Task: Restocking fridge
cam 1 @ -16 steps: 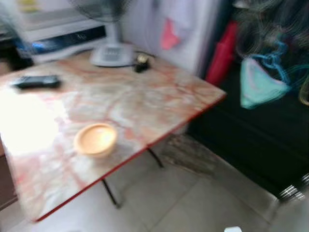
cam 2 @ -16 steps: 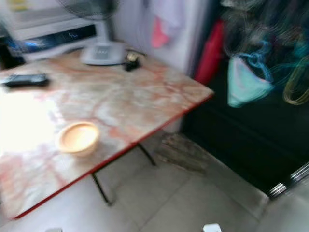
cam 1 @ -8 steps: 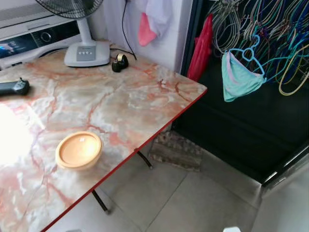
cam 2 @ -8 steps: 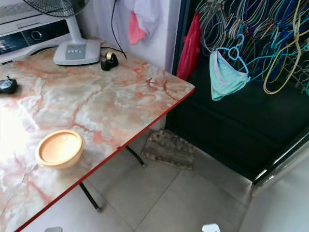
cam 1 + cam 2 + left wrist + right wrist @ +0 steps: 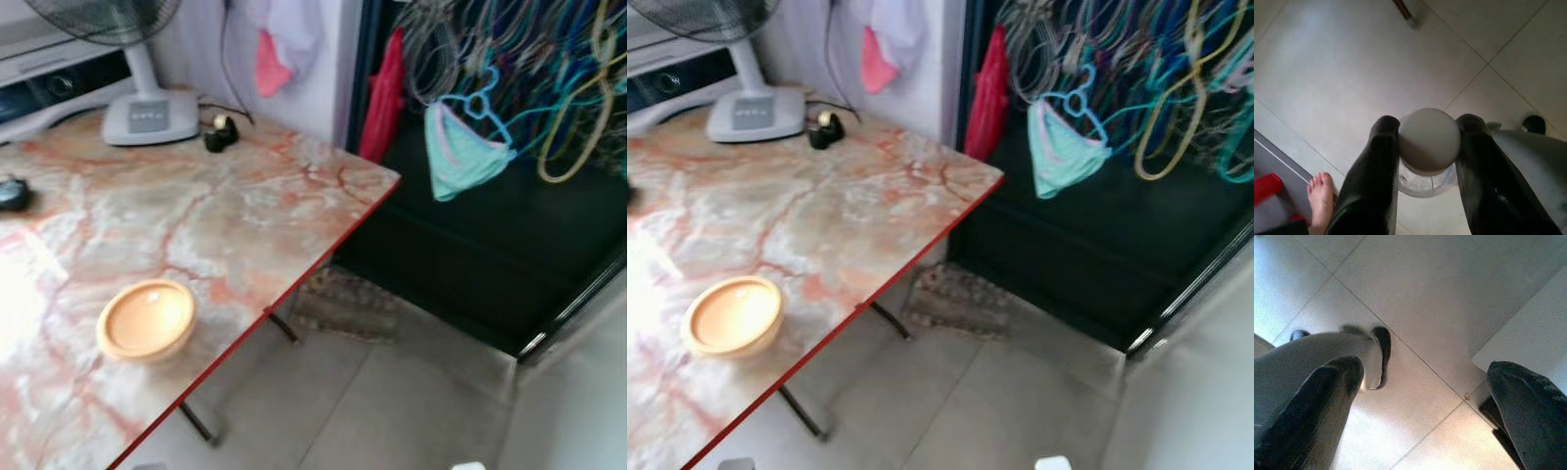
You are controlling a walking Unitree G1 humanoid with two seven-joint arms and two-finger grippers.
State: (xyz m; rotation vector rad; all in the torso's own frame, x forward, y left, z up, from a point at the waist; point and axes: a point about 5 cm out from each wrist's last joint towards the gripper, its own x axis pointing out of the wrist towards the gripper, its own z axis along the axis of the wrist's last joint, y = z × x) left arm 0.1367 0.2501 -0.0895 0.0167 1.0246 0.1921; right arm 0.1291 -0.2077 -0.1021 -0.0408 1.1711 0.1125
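My left gripper hangs over the tiled floor, shut on a clear bottle with a round white cap. The two black fingers press on either side of the bottle's neck, just under the cap. My right gripper also points down at the floor, open, with nothing between its fingers.
A marble-topped table with a red edge stands at the left, holding an orange bowl, a fan base and a small black object. A dark doorway with hangers and a teal garment is ahead, a doormat before it. A person's bare foot is close by.
The whole picture has shifted, so the camera has turned a little to the right; the table and bowl sit further left. The things themselves have not moved.
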